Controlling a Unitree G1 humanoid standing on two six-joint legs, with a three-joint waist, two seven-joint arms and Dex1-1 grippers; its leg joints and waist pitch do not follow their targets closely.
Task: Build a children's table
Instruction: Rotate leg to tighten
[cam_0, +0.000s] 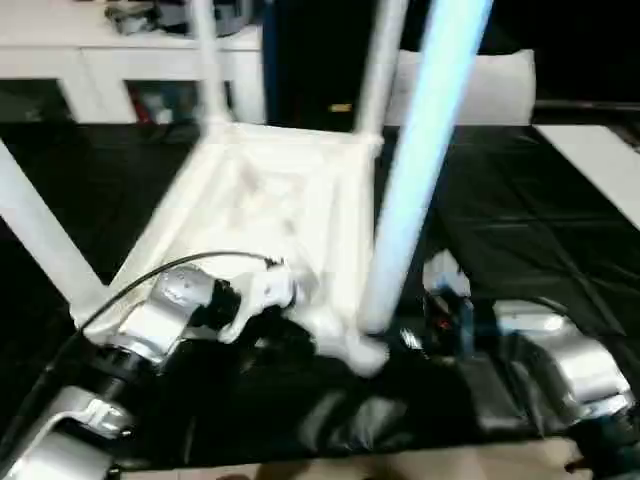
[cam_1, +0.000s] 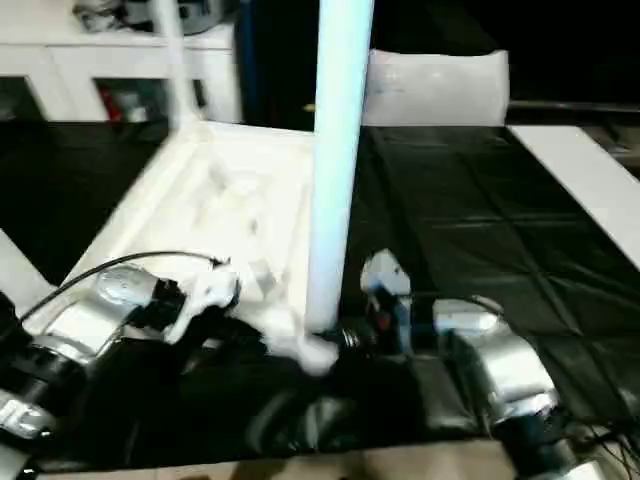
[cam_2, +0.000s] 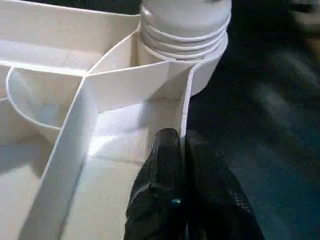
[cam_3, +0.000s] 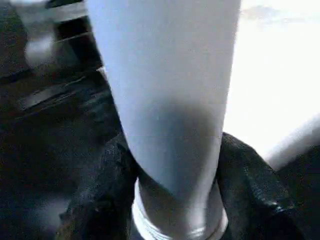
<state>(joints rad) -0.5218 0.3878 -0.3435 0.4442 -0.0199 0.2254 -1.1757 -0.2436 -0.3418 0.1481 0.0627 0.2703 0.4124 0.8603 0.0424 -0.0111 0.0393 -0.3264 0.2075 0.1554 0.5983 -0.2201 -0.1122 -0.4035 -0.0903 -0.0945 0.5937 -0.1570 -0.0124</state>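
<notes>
The 2 silver forearms come up from the near edge of the head views, the left arm toward the near rim of the table top, the right arm toward the base of a leg. The left gripper (cam_2: 182, 200) is closed on the thin outer rim wall of the children's table (cam_0: 270, 200), 1 black finger inside the wall and 1 outside, just beside a corner socket with threaded rings. The right gripper (cam_3: 170, 200) clasps the near leg (cam_0: 420, 150) low down, its 2 black fingers (cam_3: 255, 190) on either side of the shaft just above the ringed base.

The table lies upside down on the black work surface (cam_0: 520, 230), its ribbed underside up: straight white walls and 1 curved rib split the square top into shallow bays. It sits toward the left and middle of the black cover, its near corner (cam_0: 360, 352) between the 2 grippers. The held leg stands almost upright from that corner, tapering and tinted bluish. A 2nd leg (cam_0: 45, 240) slants up at the left corner, and 2 more rise from the far corners (cam_0: 375, 70).

To the right of the table the black cover runs open to a pale strip (cam_0: 600, 170) at its edge. Behind it stands a white cabinet (cam_0: 110, 60) with shelves, and a white block (cam_0: 490, 88) further right.
</notes>
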